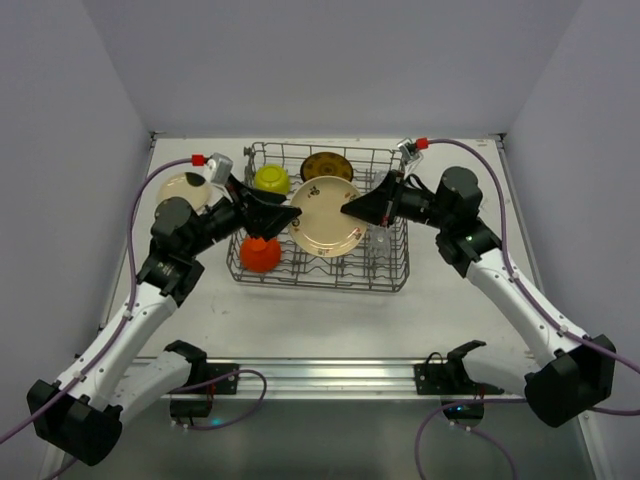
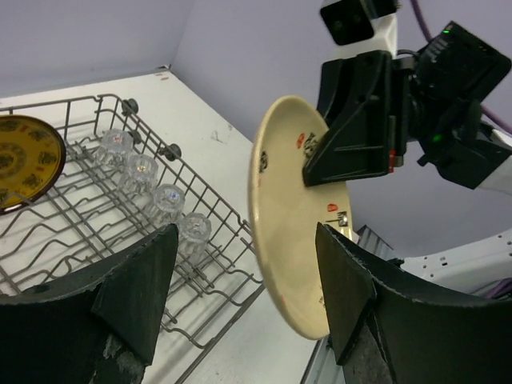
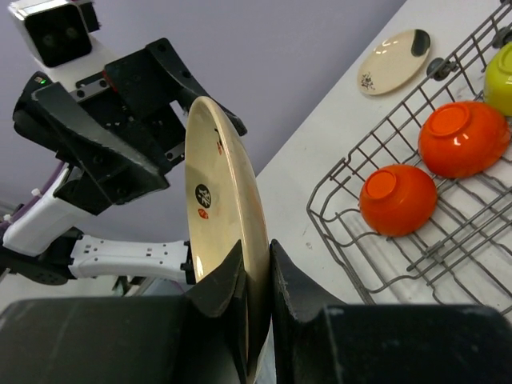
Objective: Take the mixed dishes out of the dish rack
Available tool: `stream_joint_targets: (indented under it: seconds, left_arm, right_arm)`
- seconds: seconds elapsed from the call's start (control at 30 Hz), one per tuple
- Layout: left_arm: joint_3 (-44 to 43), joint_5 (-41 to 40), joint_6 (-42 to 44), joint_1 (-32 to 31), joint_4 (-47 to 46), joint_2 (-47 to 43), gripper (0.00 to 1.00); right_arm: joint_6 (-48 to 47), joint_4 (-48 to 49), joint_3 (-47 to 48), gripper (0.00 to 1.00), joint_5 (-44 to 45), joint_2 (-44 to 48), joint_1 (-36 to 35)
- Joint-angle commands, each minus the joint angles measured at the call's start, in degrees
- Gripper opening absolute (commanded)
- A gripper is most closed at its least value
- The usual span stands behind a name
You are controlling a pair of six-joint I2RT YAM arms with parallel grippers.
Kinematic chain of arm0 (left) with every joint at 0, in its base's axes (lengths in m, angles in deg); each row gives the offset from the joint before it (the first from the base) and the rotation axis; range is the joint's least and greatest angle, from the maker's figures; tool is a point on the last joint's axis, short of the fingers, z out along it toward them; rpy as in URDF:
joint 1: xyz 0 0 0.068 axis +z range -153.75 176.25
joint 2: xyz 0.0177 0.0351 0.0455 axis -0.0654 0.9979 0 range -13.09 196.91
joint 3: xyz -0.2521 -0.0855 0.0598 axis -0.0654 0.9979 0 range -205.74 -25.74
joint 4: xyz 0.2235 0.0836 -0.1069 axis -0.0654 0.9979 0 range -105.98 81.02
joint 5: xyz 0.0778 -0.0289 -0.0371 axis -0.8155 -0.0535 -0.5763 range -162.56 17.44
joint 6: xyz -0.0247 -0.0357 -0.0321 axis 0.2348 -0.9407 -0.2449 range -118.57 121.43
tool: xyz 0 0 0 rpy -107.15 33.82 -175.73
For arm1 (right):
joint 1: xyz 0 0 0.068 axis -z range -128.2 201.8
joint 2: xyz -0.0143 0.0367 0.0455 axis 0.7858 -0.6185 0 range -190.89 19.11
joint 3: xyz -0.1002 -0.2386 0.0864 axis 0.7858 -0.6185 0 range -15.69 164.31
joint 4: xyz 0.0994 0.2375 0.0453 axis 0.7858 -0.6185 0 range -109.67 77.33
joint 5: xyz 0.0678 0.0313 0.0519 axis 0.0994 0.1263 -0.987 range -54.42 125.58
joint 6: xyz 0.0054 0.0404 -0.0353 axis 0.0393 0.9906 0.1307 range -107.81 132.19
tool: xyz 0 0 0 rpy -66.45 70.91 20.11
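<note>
A white table [image 1: 300,320] sits inside plain grey walls [image 1: 60,150]. The grey dish rack [image 1: 320,272] stands in the middle of it. Both arms reach in over the rack from the two sides. The right gripper [image 3: 256,280] pinches the rim of a cream plate [image 1: 326,216] and holds it up at a tilt above the rack. The left gripper [image 2: 244,280] is spread wide, with the plate's edge between its fingers, not squeezing it. Another plate [image 1: 185,188] lies on the table left of the rack.
</note>
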Motion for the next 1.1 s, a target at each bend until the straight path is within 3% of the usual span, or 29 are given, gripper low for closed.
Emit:
stream_joint_targets:
  seconds: [0.0, 0.1, 0.13, 0.23, 0.3, 0.4, 0.43, 0.67, 0.73, 0.83, 0.93, 1.0, 1.07]
  left_arm:
    - [-2.7, -3.4, 3.1, -0.7, 1.9, -0.7, 0.73]
    - [-2.9, -1.5, 2.5, -0.9, 1.2, 0.5, 0.66]
    - [-2.8, -1.1, 2.3, -1.3, 0.7, 1.3, 0.53]
    - [-3.1, -0.8, 1.6, -2.8, -0.6, 2.6, 0.30]
    - [-3.3, -0.9, 1.6, -3.5, -1.0, 3.1, 0.26]
    - [-3.8, -1.1, 1.6, -4.5, -1.3, 3.8, 0.10]
    - [-3.8, -1.2, 1.6, -4.9, -1.3, 4.0, 0.00]
    - [-5.9, -12.5, 5.9, -7.0, 5.5, 4.6, 0.00]
    - [-6.6, -15.0, 6.7, -7.9, 7.1, 4.9, 0.00]
    - [-6.0, -18.4, 7.2, -9.5, 7.0, 4.1, 0.00]
    - [-4.8, -21.0, 6.7, -10.4, 6.1, 2.7, 0.00]
    - [-4.0, -24.0, 6.0, -10.5, 5.6, 1.3, 0.00]
    - [-3.4, -28.5, 5.1, -10.4, 6.3, -0.3, 0.00]
  right_arm:
    - [-1.7, 2.2, -0.1, 0.00, 4.3, 4.1, 0.0]
    - [-1.0, 4.2, -0.1, 0.00, 2.2, 3.9, -0.1]
    - [-0.8, 4.8, -0.1, 0.00, 1.4, 3.4, -0.1]
    - [0.3, 6.9, -0.7, 0.00, 0.1, 3.3, -0.2]
    - [0.5, 8.0, -1.3, 0.00, -0.1, 3.5, -0.1]
    - [0.1, 8.3, -1.4, 0.00, -0.1, 3.6, -0.1]
    - [-0.1, 8.3, -1.5, 0.00, 0.4, 3.6, -0.1]
    - [-2.3, 5.9, -1.9, 0.04, 4.8, 5.1, -0.4]
    - [-2.8, 5.4, -2.0, 0.11, 5.4, 5.6, -0.4]
    - [-2.7, 5.9, -2.4, 0.43, 5.4, 5.9, -0.5]
    - [-2.3, 6.2, -2.7, 0.59, 5.6, 5.8, -0.5]
    - [-3.3, 4.5, -2.2, 0.99, 6.5, 5.8, -0.5]
    - [-4.4, 2.3, -2.1, 0.99, 8.8, 6.4, -0.4]
